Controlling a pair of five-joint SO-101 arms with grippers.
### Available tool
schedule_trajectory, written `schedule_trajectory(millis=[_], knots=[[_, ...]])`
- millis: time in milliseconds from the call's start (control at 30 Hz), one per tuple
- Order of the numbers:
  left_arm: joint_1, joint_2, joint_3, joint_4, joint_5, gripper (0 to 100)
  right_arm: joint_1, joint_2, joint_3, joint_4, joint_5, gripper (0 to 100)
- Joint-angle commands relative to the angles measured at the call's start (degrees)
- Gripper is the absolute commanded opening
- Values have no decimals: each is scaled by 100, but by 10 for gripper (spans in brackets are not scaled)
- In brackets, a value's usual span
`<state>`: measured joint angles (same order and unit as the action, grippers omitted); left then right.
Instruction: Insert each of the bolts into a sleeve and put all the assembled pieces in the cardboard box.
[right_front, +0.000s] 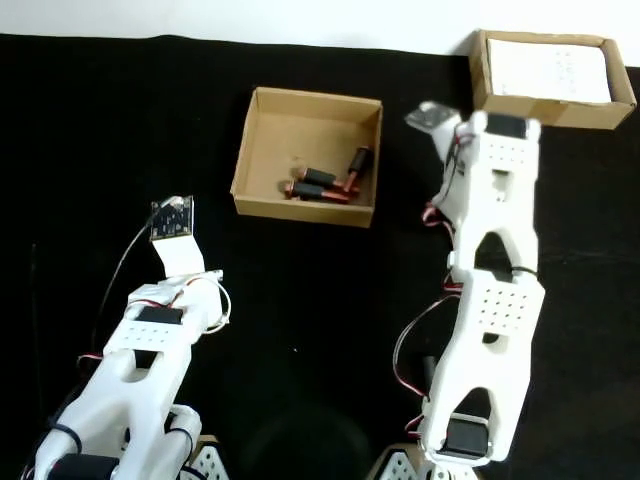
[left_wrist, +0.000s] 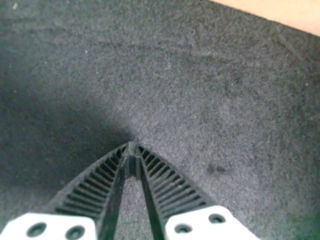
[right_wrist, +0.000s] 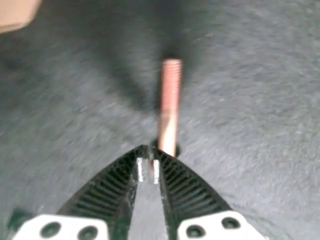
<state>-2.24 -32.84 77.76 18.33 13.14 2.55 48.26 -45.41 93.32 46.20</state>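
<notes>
1. Ribbed black fingers (left_wrist: 165, 185) of the left gripper (left_wrist: 131, 150) are pressed together, their tips meeting with nothing between them, above bare cloth.
2. Fingers (right_wrist: 185, 190) of the right gripper (right_wrist: 150, 157) are drawn almost together, with only a thin slit between them. They are empty, by the near end of a copper bolt (right_wrist: 169, 100), whose threaded shank sticks straight out past the tips over the cloth.
3. Black cloth (right_front: 300, 300) covers the table.
4. From the high view, the right arm (right_front: 495, 300) rises from about 5 o'clock and stretches towards 1 o'clock, its far end between the two boxes.
5. From the same view, the left arm (right_front: 145, 360) sits at 7 o'clock and reaches a short way towards 10 o'clock, its far end just left of the open box.
6. An open cardboard box (right_front: 245, 150) lies at about 12 o'clock from the table's middle.
7. A second box (right_front: 545, 108) stands at 1 to 2 o'clock, at the far edge, with a white sheet (right_front: 550, 68) inside it.
8. Several assembled pieces (right_front: 320, 185), black sleeves with copper bolts through them, lie close together on the cardboard box's floor, towards its 4 o'clock corner.
</notes>
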Motion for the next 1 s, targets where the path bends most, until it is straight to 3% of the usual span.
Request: schedule_trajectory(millis=[0, 367, 633, 967], knots=[[-31, -13, -171, -62, 0, 13, 84, -462, 259, -760, -158, 8], [-31, -13, -180, -62, 0, 13, 66, 251, 251, -2193, -123, 8], [-31, -13, -189, -62, 0, 13, -57, 927, 251, -2237, -114, 8], [-31, -13, -198, -70, -9, 13, -1305, 690, -110, -101, -132, 8]])
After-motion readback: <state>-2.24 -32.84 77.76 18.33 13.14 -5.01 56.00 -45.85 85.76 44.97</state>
